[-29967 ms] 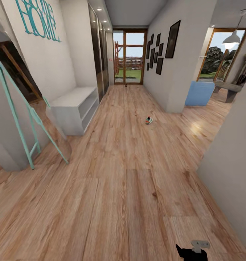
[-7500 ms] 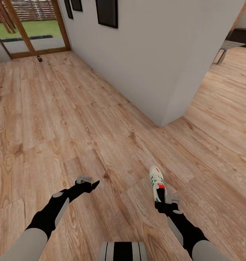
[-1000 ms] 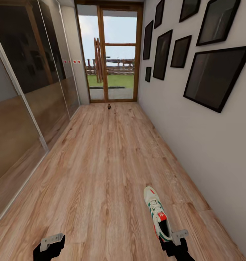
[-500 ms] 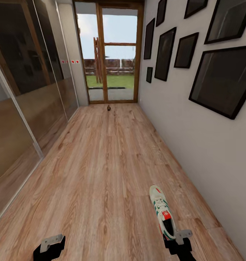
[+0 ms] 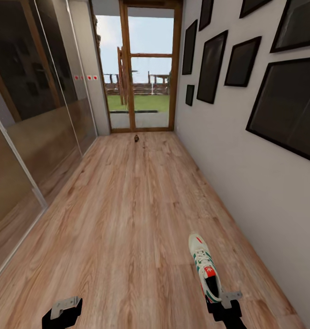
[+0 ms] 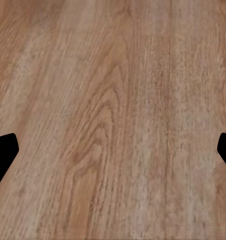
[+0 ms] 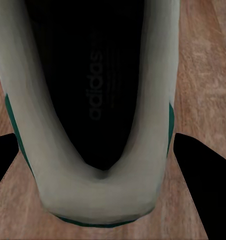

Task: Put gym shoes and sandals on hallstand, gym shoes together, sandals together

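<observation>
The right tool [image 5: 222, 305] grips one gym shoe [image 5: 204, 268] by its heel, the left tool [image 5: 63, 310] spread wide and empty; judging by this, racking lies ahead.

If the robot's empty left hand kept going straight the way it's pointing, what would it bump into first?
Probably the wooden floor. The left gripper is open with nothing between its fingertips, and its wrist view looks straight onto bare planks, though how far off they lie is unclear.
</observation>
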